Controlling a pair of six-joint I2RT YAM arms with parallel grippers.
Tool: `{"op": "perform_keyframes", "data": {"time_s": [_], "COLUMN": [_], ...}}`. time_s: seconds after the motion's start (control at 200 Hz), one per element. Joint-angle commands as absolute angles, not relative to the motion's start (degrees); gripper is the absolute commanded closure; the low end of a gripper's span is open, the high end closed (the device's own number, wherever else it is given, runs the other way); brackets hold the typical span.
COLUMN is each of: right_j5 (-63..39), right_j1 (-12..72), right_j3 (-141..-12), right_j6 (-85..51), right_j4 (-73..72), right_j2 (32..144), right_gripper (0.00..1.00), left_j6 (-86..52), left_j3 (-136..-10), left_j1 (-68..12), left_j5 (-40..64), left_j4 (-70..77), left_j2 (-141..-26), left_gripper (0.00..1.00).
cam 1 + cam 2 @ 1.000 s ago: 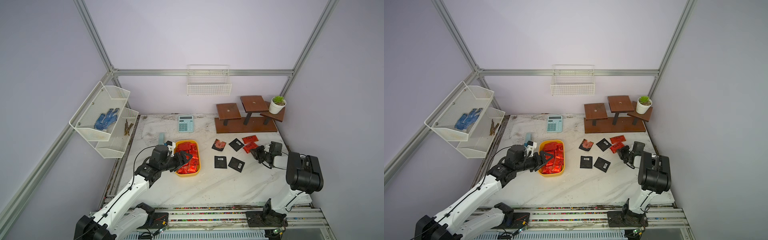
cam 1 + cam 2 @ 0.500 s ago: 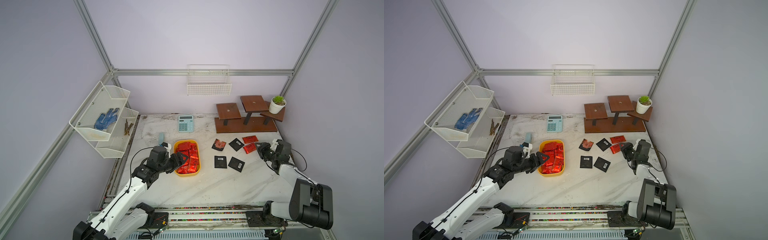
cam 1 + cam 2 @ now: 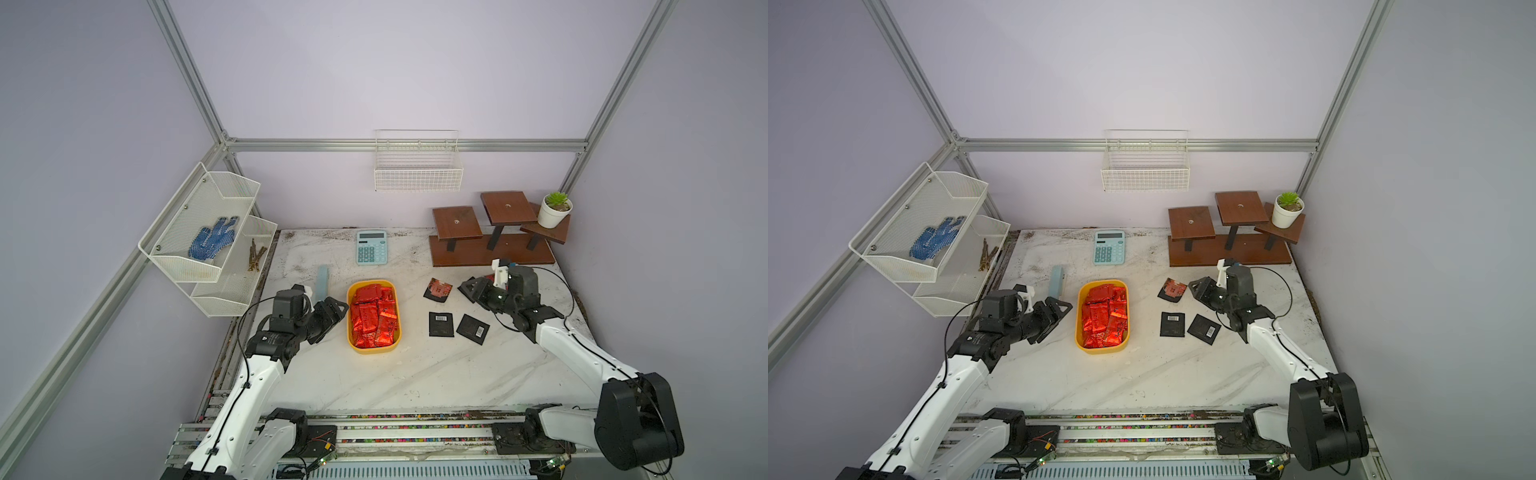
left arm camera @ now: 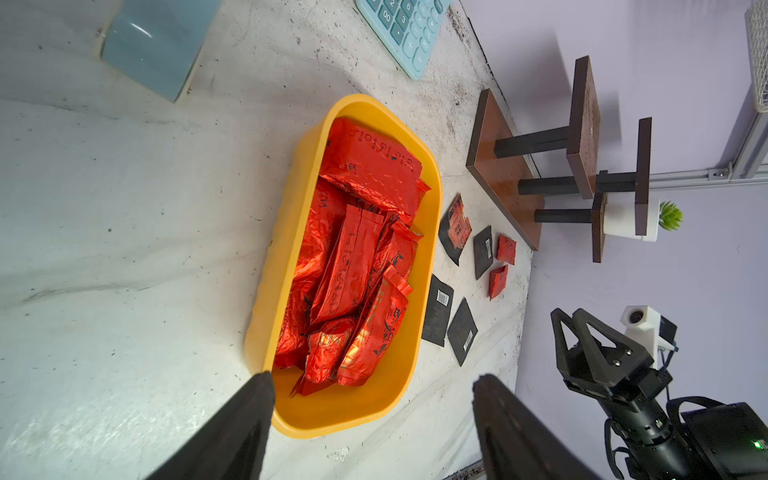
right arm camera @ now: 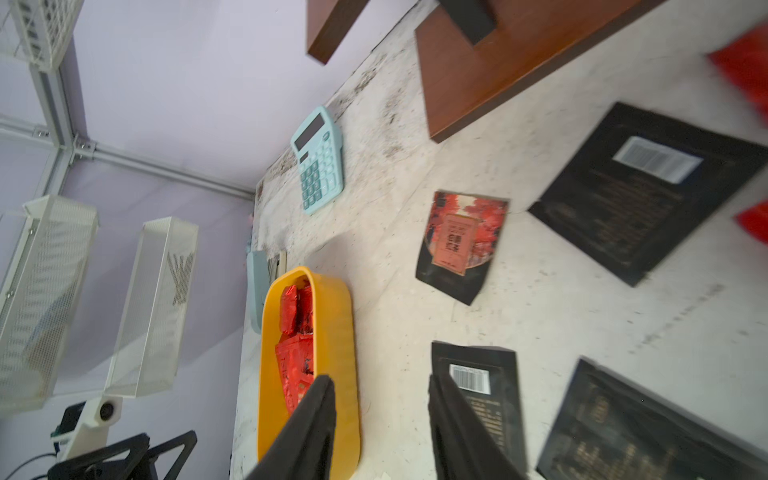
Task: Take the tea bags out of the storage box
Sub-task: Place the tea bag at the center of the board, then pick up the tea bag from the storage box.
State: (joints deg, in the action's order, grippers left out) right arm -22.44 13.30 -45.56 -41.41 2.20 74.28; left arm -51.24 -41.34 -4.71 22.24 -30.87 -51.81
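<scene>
Tea bags [image 3: 374, 316] of crinkly, shiny red foil lay heaped in the shallow yellow plastic storage box [image 3: 375, 350], which sat on the white marbled surface [image 3: 374, 386]. They overlapped too much to count.

The left arm rose from the front rail, bent at the elbow and levelled its wrist towards the box. The left pincer [image 3: 337, 311] hung low just beside the box's left long wall, tips aimed at it. Its two black fingers [image 4: 249, 419] were spread wide with nothing between them. The right arm stretched from its base at the front right, forearm sloping up and back, wrist turned towards the box. The right pincer [image 3: 468, 287] stood well to the right of the box, its fingers [image 5: 316, 419] apart and empty.

Six sachets lay flat on the surface to the right of the box. Three were flat black square sachets [image 3: 441, 325] with white barcode labels, one was a reddish-brown square sachet [image 3: 438, 289] with dark edges, and two were small red foil sachets [image 4: 506, 249]. The reddish-brown one lay nearest the box, between it and the right pincer's tips. One black sachet lay partly under that pincer, and the other two lay side by side nearer the front. The two small red ones lay farthest from the box, hidden by the right arm in both top views.
</scene>
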Motion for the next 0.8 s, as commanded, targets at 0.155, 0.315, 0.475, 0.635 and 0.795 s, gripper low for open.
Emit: {"op": "perform_keyframes", "data": {"time_s": [0.155,0.315,0.475,0.635,0.795], "right_j5": [-16.88,-16.39,-15.28,-14.29,-13.8], "right_j1": [28.15,33.93,37.49,38.13,38.29], "right_j3": [-59.36,-68.44,-76.89,-82.33,-86.55], "right_j6": [-38.96,-38.78,-38.14,-38.38,-38.33], "right_j4": [6.1,7.71,10.04,10.99,12.3], "right_j2": [86.74,96.71,105.39,111.42,115.89], "right_gripper": [0.58,0.59,0.59,0.6,0.6], "left_j6": [-49.69,-50.89,-51.39,-52.8,-52.83], "left_j3": [-37.62,-34.88,-32.56,-30.05,-28.76], "left_j1": [-1.43,-0.89,-0.35,-0.26,-0.15], "left_j5": [24.72,24.83,25.2,25.76,26.02], "left_j4": [-31.12,-30.61,-30.85,-30.06,-29.97], "left_j2": [-48.85,-47.63,-46.09,-43.75,-42.48], "left_gripper": [0.22,0.22,0.22,0.22,0.22]}}
